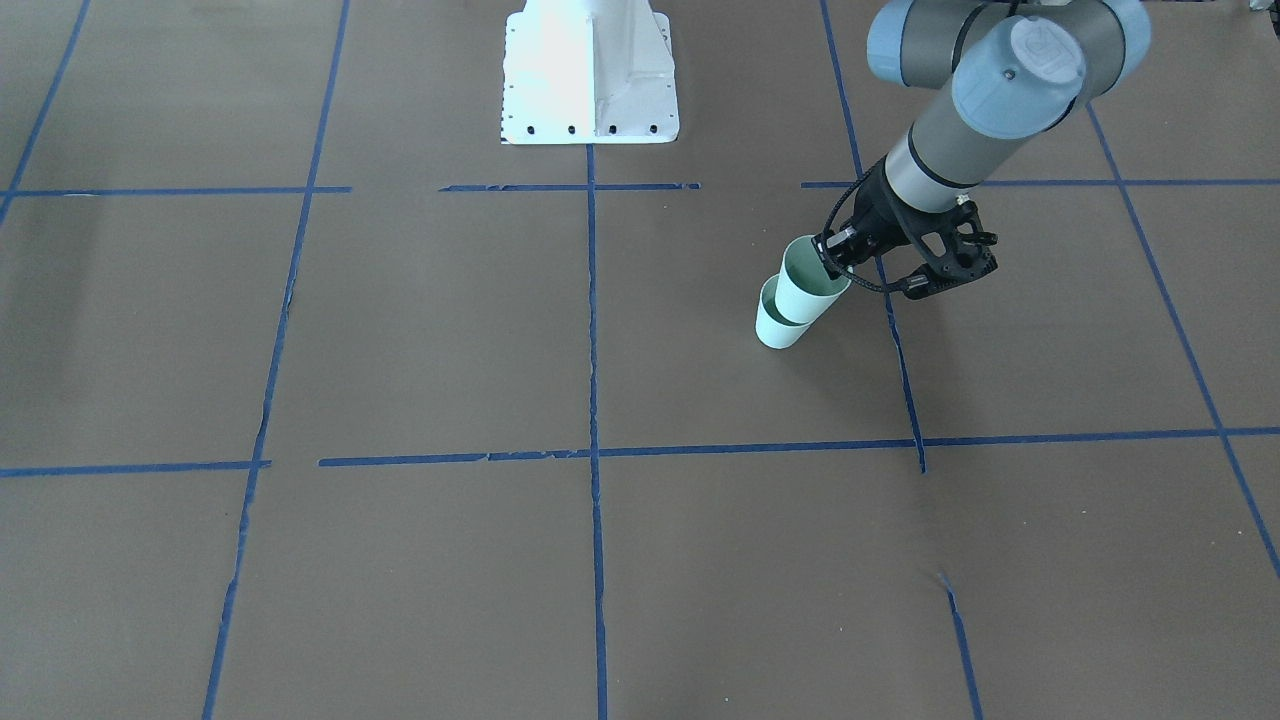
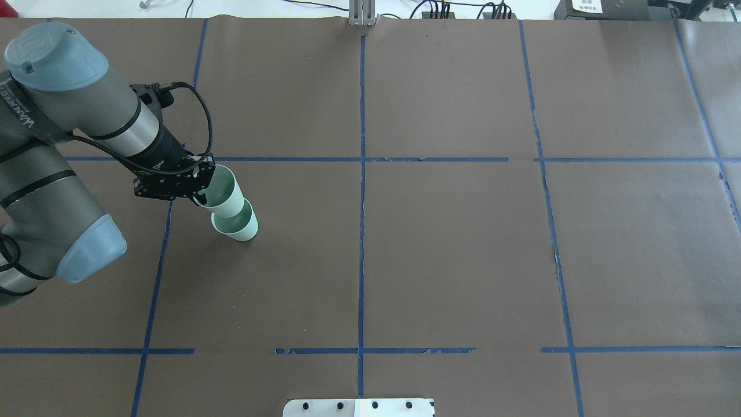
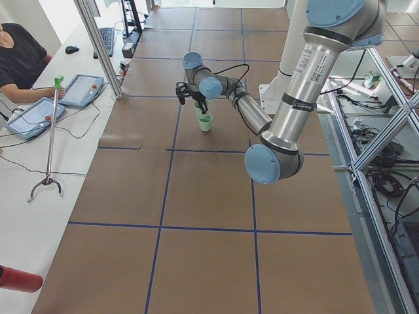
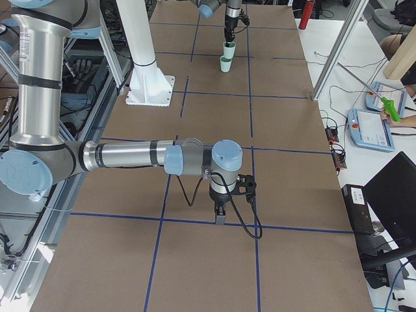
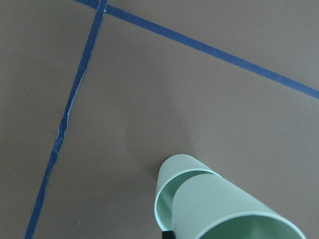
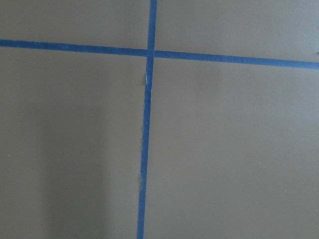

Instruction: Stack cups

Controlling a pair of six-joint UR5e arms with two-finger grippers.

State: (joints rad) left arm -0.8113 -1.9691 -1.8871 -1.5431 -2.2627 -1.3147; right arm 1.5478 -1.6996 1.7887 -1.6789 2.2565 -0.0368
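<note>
Two pale mint-green cups stand on the brown table on my left side. The lower cup (image 1: 778,328) (image 2: 242,229) (image 5: 165,185) stands on the table. The upper cup (image 1: 808,284) (image 2: 223,194) (image 5: 224,209) sits tilted, with its base inside the lower cup's mouth. My left gripper (image 1: 832,262) (image 2: 200,194) is shut on the upper cup's rim. The cups also show small in the exterior left view (image 3: 205,122) and the exterior right view (image 4: 226,60). My right gripper (image 4: 220,218) points down well above the table far from the cups; I cannot tell whether it is open or shut.
The white robot base (image 1: 590,75) (image 2: 359,407) stands at the table's middle edge. Blue tape lines (image 2: 362,174) divide the brown surface. A side bench with tablets (image 3: 33,114) and a grabber tool (image 3: 51,144) runs along the far side, with an operator there.
</note>
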